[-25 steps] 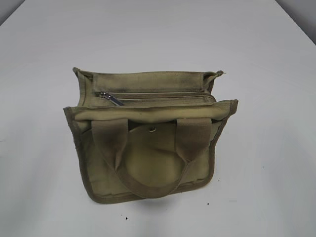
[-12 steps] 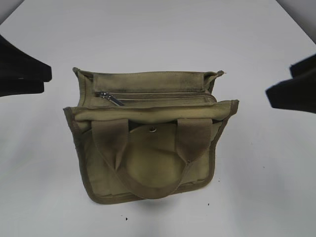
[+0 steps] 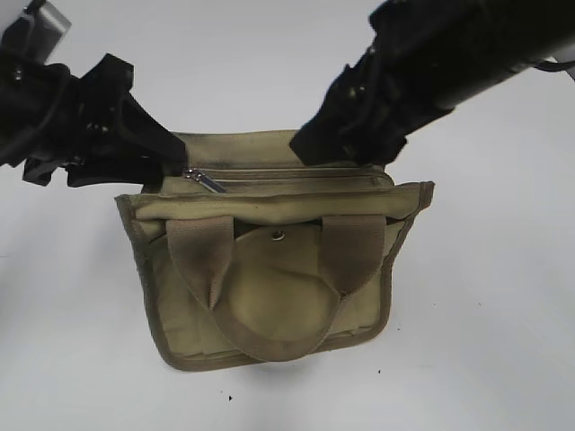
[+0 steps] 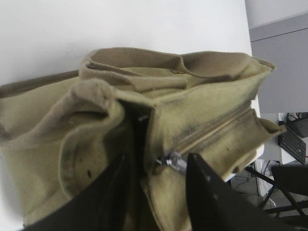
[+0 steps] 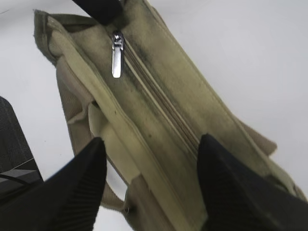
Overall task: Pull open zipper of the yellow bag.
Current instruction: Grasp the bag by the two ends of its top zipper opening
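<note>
While the white table lies bare around it, the yellow bag sits at the middle, its one webbing handle flopped toward the near side and its zippered top panel along the far edge. My two arms reach in over that far edge, one from each side. My right gripper hangs over the right half of the panel with its jaws spread wide, one finger on each side of the top, pinching nothing. My left gripper sits at the bag's left end, jaws partly apart and straddling the fabric there, with nothing clamped that I can make out. The zipper runs left to right along the panel and looks fully closed, teeth meshed its whole length. Its small silver pull tab lies flat at the left end, just beside my left fingers. As I judge it, the job has barely begun: I should steady the bag with one claw, nip the tab squarely with the other, then draw it rightward along the teeth, keeping the pull level so the soft canvas does not bunch or lift.
</note>
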